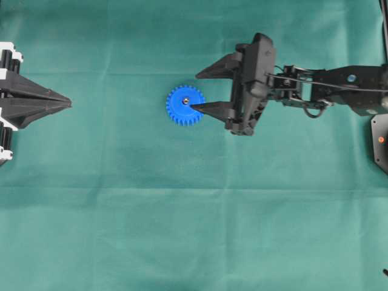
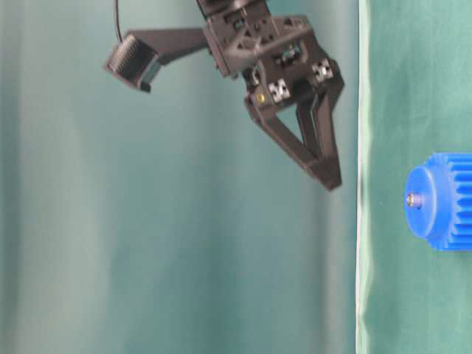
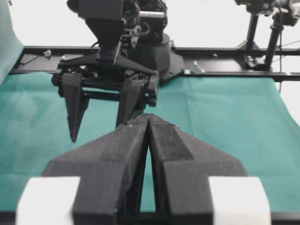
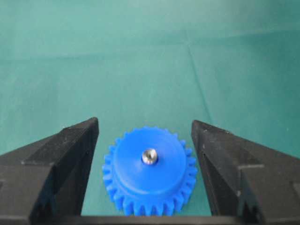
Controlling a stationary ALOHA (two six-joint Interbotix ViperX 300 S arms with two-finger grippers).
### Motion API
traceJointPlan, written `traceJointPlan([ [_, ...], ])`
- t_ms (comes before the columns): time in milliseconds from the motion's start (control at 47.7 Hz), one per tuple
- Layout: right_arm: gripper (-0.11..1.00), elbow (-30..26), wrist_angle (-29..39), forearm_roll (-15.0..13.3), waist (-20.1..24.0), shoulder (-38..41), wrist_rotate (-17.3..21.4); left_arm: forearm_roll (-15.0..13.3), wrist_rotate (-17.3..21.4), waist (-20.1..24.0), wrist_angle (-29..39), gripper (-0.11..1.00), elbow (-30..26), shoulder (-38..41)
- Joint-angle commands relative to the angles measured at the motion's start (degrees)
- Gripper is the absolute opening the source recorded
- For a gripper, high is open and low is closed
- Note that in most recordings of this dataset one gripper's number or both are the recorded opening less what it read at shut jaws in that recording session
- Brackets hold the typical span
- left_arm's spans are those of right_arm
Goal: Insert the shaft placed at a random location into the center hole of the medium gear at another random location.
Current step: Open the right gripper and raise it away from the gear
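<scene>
The blue medium gear lies flat on the green cloth, also seen as the gear and the gear. The silver shaft stands upright in its center hole, its tip poking above the hub; the hole itself is filled and hidden. The shaft and shaft show the same. My right gripper hangs open above the gear, fingers wide either side, touching nothing. At the left edge rests my left gripper, shut and empty, its fingertips pressed together.
Green cloth covers the table. The right arm reaches in from the right edge. A black base plate sits at the far right. Behind the table stand a black rail and camera stands.
</scene>
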Motion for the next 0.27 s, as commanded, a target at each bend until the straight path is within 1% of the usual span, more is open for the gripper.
traceJointPlan([
  [0, 0.79, 0.88, -0.26, 0.18, 0.18, -3.25, -0.44, 0.18, -0.09, -0.09, -0.26, 0.00, -1.14, 0.26],
  [252, 0.79, 5.98, -0.35, 0.26, 0.18, -8.79, -0.35, 0.18, -0.09, -0.09, -0.26, 0.00, -1.05, 0.26],
])
